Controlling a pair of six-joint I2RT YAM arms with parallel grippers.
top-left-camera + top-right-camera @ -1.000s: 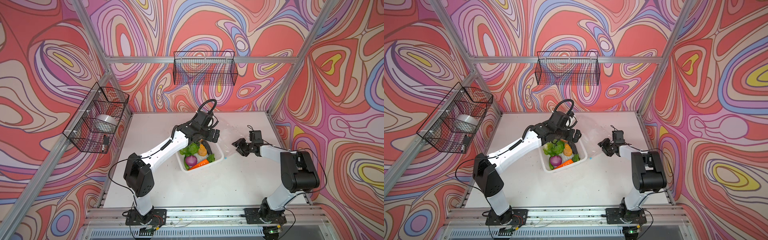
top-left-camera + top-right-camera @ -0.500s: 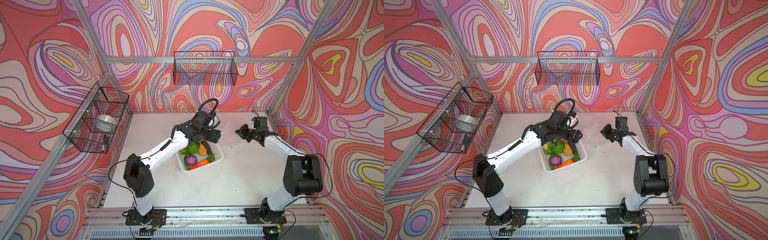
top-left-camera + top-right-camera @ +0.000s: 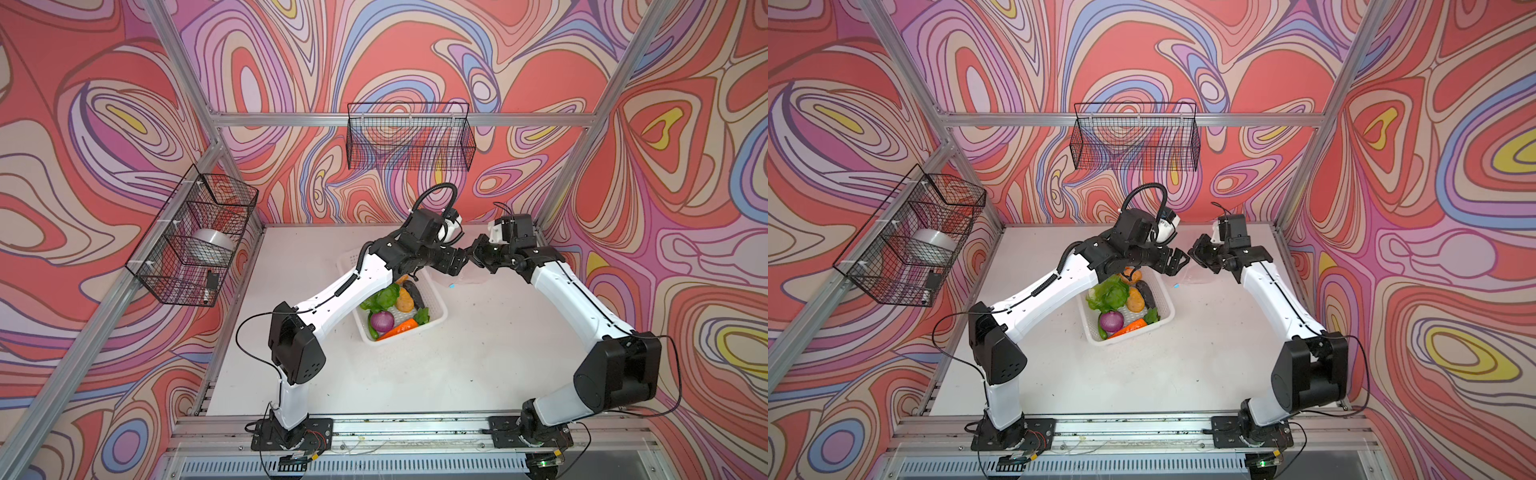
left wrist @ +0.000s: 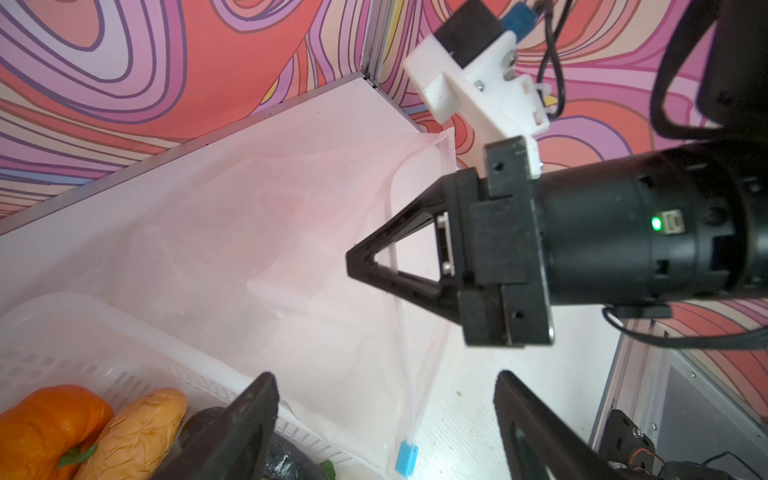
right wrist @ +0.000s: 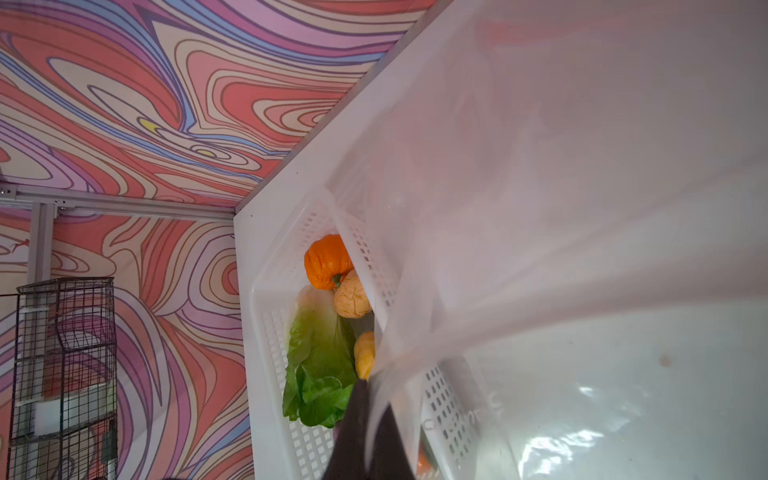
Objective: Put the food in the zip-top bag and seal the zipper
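The food lies in a white basket (image 3: 441, 308): green lettuce (image 3: 384, 296), tan potato (image 3: 404, 300), dark cucumber (image 3: 416, 293), purple onion (image 3: 381, 320), orange carrot (image 3: 399, 328); the pumpkin (image 4: 45, 419) shows in the left wrist view. My right gripper (image 3: 473, 257) is shut on an edge of the clear zip-top bag (image 4: 291, 249), holding it up beside the basket's far corner. The zipper strip hangs down to its blue slider (image 4: 406, 458). My left gripper (image 4: 384, 378) is open, its fingers either side of that strip without touching it.
An empty black wire basket (image 3: 409, 137) hangs on the back wall. Another wire basket (image 3: 195, 241) on the left wall holds a silver bowl. Both arms meet near the table's back right, close to the right wall post.
My right gripper has shut on the bag and carried it up and back from the table to beside the left gripper. The left gripper has shifted slightly right and narrowed a little.
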